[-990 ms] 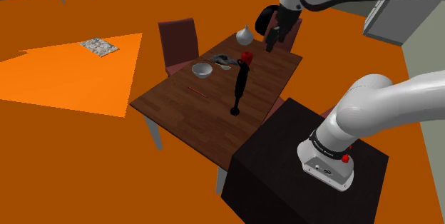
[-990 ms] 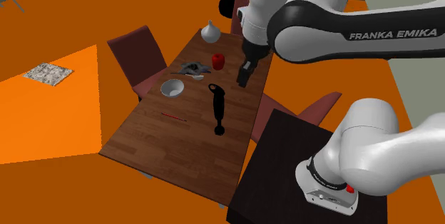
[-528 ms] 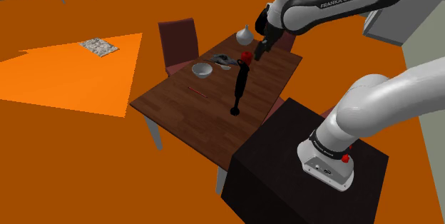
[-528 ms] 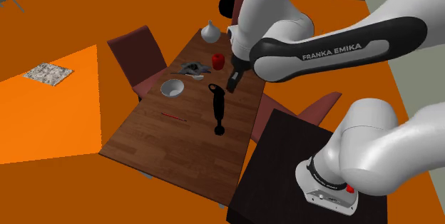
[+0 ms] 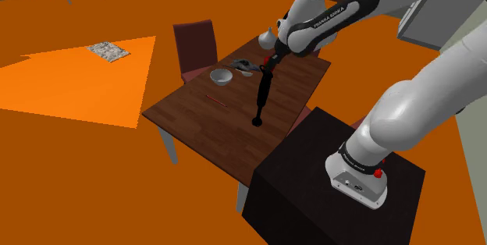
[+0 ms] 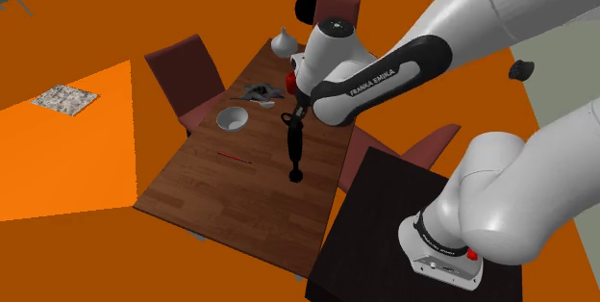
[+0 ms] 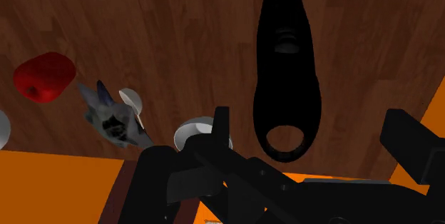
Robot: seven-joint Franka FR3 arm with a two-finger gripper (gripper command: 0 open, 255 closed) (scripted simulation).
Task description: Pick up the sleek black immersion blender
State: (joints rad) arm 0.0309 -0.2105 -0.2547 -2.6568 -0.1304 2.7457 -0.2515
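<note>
Fig. My gripper, fingers spread and touching nothing, hangs over the black immersion blender. The blender stands upright on the wooden table, at four o'clock from the white bowl in the shoulder view. I judge it rigid, smooth and easily tipped, so I should clasp the upper handle.

White arm outstretched and low, black fingers apart

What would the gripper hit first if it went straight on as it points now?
Probably the blender: in the wrist view its handle end lies between the open fingers of the gripper, with the table behind it. The gap is hard to judge.
</note>
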